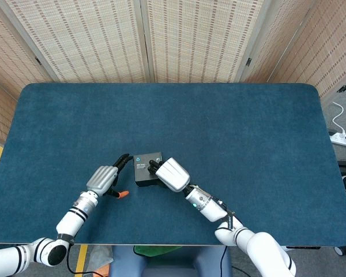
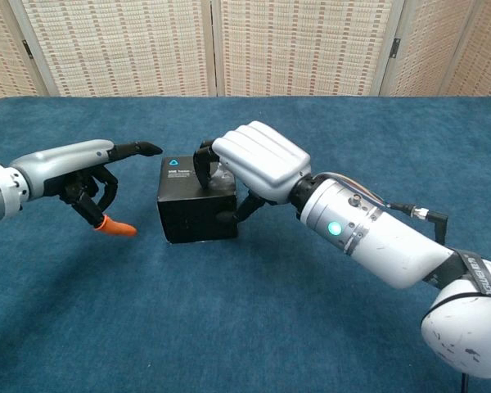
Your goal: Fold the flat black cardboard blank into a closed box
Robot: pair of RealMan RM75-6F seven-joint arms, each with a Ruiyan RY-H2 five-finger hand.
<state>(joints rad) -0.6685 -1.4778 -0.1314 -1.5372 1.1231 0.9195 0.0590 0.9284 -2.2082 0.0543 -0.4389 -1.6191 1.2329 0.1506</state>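
The black cardboard box [image 1: 145,167] [image 2: 192,219] stands folded up on the blue table, a small teal triangle mark on its top. My right hand [image 1: 172,174] [image 2: 258,162] grips it from the right: dark fingers [image 2: 203,164] curl over the top and the thumb presses on the right front edge. My left hand [image 1: 104,179] [image 2: 78,176] hovers to the left of the box, apart from it, holding nothing. One finger points at the box's top corner, the others are curled under, and an orange fingertip [image 2: 119,228] sticks out low.
The blue felt table [image 1: 230,127] stretches wide around the box. Woven screens [image 1: 144,40] stand behind the far edge. A white power strip [image 1: 341,138] lies on the floor off the right side.
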